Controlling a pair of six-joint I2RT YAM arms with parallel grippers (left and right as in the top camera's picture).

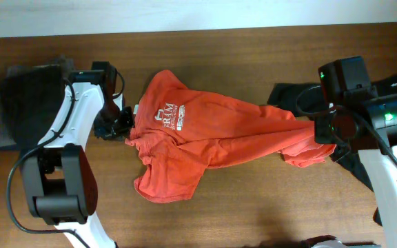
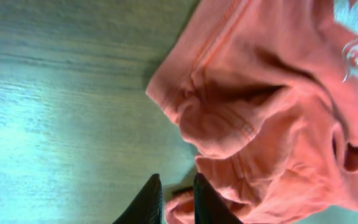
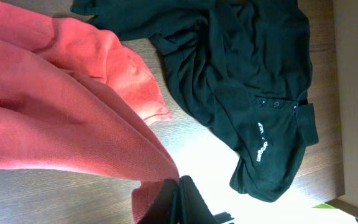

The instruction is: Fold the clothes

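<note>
A brown wooden desk (image 1: 253, 200) with lengthwise grain fills the scene. A pale strip of wall (image 1: 185, 14) runs along its far edge. A tan surface (image 3: 356, 93) lies beyond one desk edge.

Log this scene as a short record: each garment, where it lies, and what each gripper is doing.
surface: wooden table
garment 1: orange T-shirt, unfolded and bunched, stretched across the table between the two arms, white lettering facing up
garment 2: black shirt, crumpled at the right side, beside the T-shirt's right end
other: dark grey cloth, at the far left, apart from both grippers
left gripper: at the T-shirt's left edge, fingertips close together; grip unclear
right gripper: shut on the T-shirt's right end
fold state: no neat fold visible
</note>
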